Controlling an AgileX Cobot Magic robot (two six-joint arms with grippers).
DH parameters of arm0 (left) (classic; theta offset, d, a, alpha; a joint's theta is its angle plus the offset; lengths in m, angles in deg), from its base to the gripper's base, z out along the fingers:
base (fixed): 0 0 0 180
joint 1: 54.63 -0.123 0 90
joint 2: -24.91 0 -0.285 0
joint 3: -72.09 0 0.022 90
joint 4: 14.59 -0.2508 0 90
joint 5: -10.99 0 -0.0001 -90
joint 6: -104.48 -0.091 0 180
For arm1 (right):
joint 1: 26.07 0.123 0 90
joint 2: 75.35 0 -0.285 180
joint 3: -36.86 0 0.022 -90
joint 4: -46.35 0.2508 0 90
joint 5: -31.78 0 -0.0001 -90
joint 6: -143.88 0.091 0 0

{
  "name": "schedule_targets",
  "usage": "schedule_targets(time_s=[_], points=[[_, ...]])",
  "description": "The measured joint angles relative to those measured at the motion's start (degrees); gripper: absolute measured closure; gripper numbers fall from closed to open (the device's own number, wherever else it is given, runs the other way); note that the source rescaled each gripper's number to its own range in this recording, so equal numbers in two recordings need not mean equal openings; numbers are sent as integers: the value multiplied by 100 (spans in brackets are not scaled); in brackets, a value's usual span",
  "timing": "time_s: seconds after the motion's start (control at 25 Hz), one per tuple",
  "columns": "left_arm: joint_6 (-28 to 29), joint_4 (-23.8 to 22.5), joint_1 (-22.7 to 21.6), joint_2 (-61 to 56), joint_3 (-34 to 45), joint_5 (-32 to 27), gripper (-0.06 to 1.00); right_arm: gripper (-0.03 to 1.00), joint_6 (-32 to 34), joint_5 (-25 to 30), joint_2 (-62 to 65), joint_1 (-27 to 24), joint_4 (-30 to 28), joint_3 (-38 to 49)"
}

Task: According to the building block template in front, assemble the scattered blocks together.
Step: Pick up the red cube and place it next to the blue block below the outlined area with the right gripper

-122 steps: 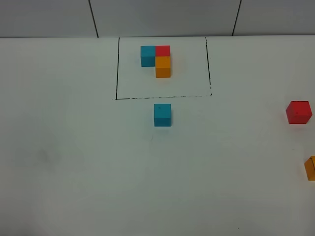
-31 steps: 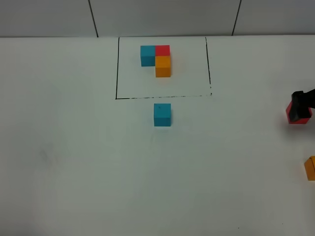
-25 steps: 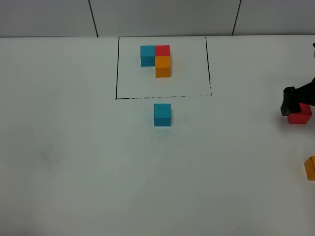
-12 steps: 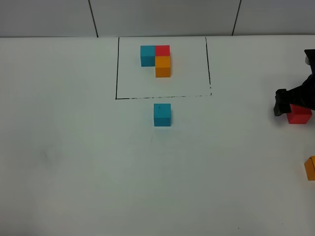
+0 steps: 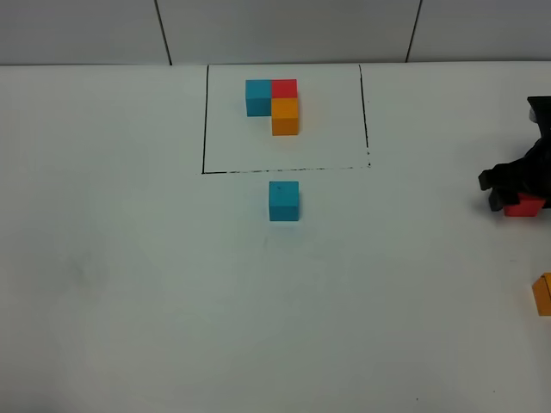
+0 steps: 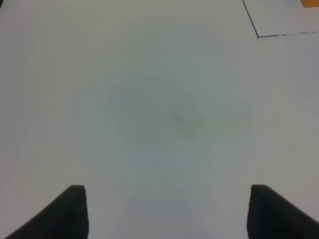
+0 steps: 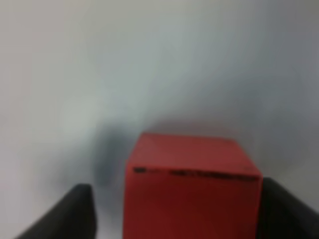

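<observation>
The building block template (image 5: 274,103), blue and red cubes in a row with orange below the red, sits inside a thin black frame (image 5: 204,129) at the back. The scattered teal-blue cube (image 5: 284,200) lies just in front of the frame. The scattered red cube (image 5: 525,207) is at the far right, partly covered by my right gripper (image 5: 506,191). In the right wrist view the gripper (image 7: 179,216) is open, with the red cube (image 7: 192,179) between its fingers. The scattered orange cube (image 5: 543,294) is cut by the right edge. My left gripper (image 6: 167,214) is open and empty over bare table.
The white table (image 5: 129,284) runs to a grey panelled wall (image 5: 284,30) at the back. A corner of the black frame (image 6: 256,35) shows in the left wrist view. The left arm is out of the exterior view.
My right arm came in from the right edge, moved over the red cube and dropped lower around it. The cubes have not moved.
</observation>
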Motion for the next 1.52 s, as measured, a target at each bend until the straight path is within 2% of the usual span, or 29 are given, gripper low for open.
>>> schedule_targets(time_s=[0.04,0.2,0.32,0.4,0.52,0.6,0.72,0.88,1.04,1.52], points=[[0,0,0,0,0,0,44,90,7,130,0,0,-23,-69],[0,-4,0,0,0,0,44,93,59,1008,0,83,-186,-486],[0,-4,0,0,0,0,44,93,-91,1537,66,474,-566,-815],[0,-4,0,0,0,0,44,93,-547,1848,167,907,-939,-987],[0,-4,0,0,0,0,44,93,-1745,2231,253,1754,-1259,-1205],[0,-4,0,0,0,0,44,93,-2726,2226,253,2242,-1263,-1249],[0,-4,0,0,0,0,44,93,-3885,1856,253,2768,-1101,-1253],[0,-4,0,0,0,0,44,93,-4696,1404,253,3011,-645,-1253],[0,-4,0,0,0,0,44,93,-4911,1346,176,3087,-363,-1409],[0,-4,0,0,0,0,44,93,-4931,2394,-1036,3216,-229,-2976]])
